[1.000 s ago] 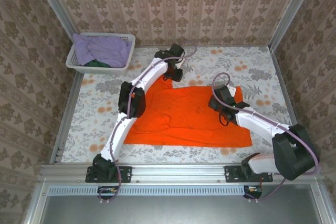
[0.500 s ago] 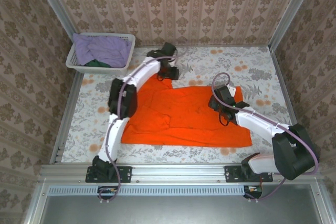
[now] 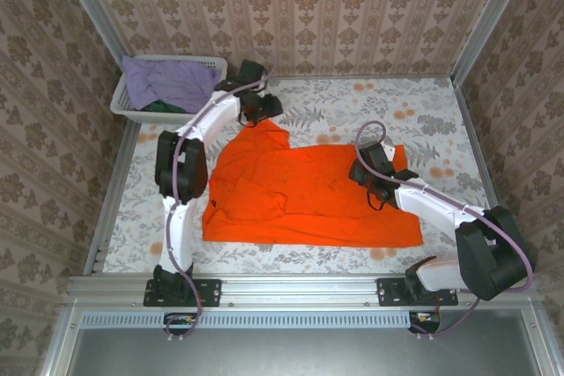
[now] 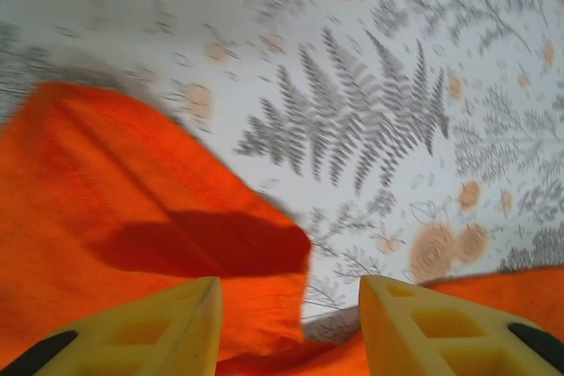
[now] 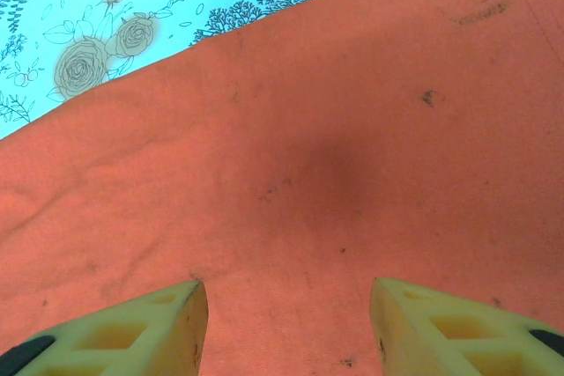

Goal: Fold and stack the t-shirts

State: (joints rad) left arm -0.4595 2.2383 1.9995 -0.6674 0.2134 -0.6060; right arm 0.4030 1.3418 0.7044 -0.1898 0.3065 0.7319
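Across the middle of the table (image 3: 423, 103), nearer its near edge: orange shirt (image 3: 308, 191), spread mostly flat, long side parallel to the near edge. Far-left part of it pulled up into a peak toward the far edge. A few small dark specks on the cloth in the right wrist view.

Left arm (image 3: 181, 173): stretched up the left side, wrist between the basket and the shirt's far-left peak. Right arm (image 3: 441, 204): reaching in from the near-right corner, wrist over the shirt's right part.

At the far-left corner: white basket (image 3: 123, 110), lavender shirt (image 3: 172, 81) heaped inside, a bit of dark green shirt (image 3: 163, 106) under it at the near wall.

Left gripper (image 4: 289, 297): jaws wide apart, nothing between them, just above the orange peak's edge and bare table.

Right gripper (image 5: 286, 292): jaws wide apart, empty, close over flat orange cloth; can't tell if touching.
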